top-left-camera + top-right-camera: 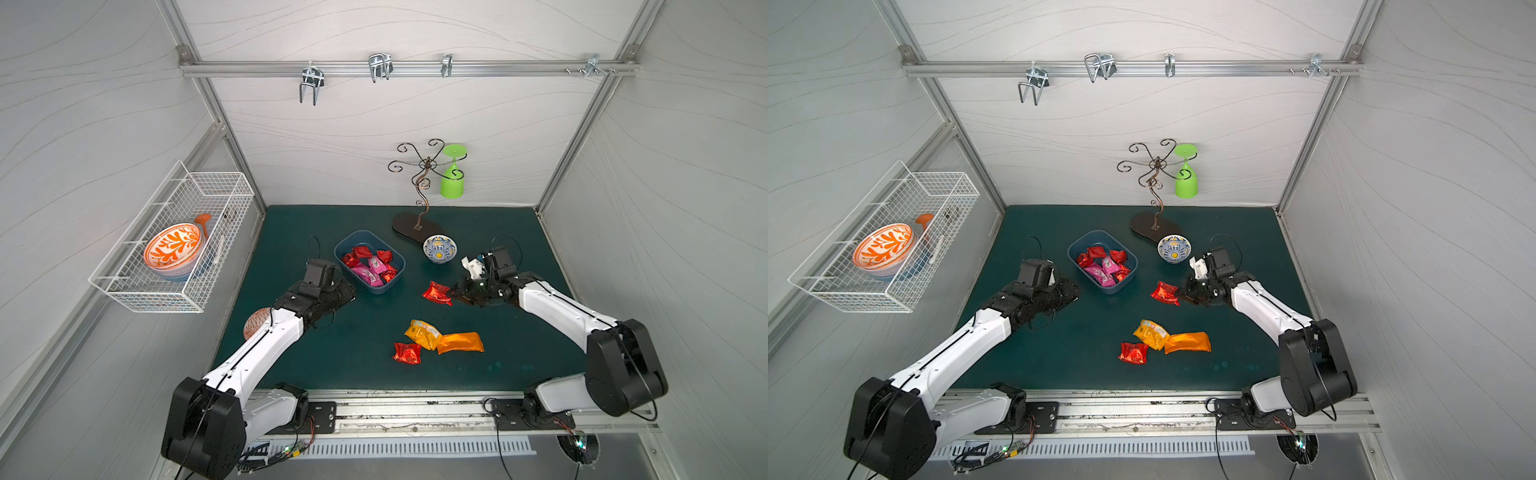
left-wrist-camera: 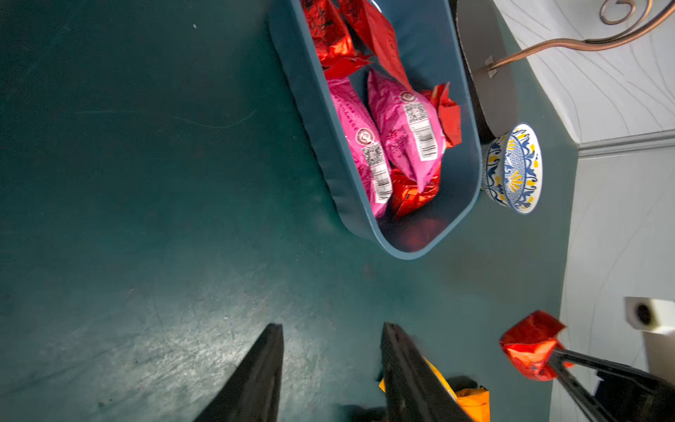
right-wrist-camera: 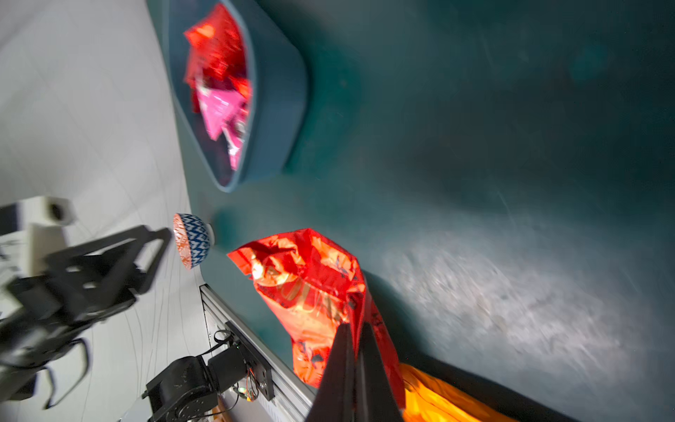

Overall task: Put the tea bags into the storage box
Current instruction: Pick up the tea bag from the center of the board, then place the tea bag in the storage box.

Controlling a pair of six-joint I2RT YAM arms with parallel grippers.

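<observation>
Elbow high on the right arm, forearm sloping down and inward from the front-right base, wrist bent to aim the right gripper (image 1: 454,293) sideways across the green mat (image 1: 353,365) toward the storage box (image 1: 384,286). Clamped tight on one edge of a crinkly red tea bag (image 1: 436,293); close up in the right wrist view, fingers (image 3: 341,365) pressed together with the foil bunched between them. Red tea bag sticking out ahead of the fingertips on the box side, well apart from the box rim and near the small patterned bowl (image 1: 439,248). Looks raised off the mat in the left wrist view, though hard to say for sure.

Lower and straighter on the left arm: forearm running up from the front-left base, left gripper (image 1: 348,293) just beside the near left corner of the box, whether touching it cannot be told. Jaws partway open with nothing between them; in the left wrist view, both fingers (image 2: 255,376) apart over bare mat.

Inside the box, a heap of packed tea bags (image 1: 370,264), red ones and two pink ones with white labels. Loose on the mat nearer the front, well apart from both grippers: a second red sachet (image 1: 407,353), a yellow sachet (image 1: 422,332) and an orange sachet (image 1: 461,343), close together in a row, yellow overlapping orange.
</observation>
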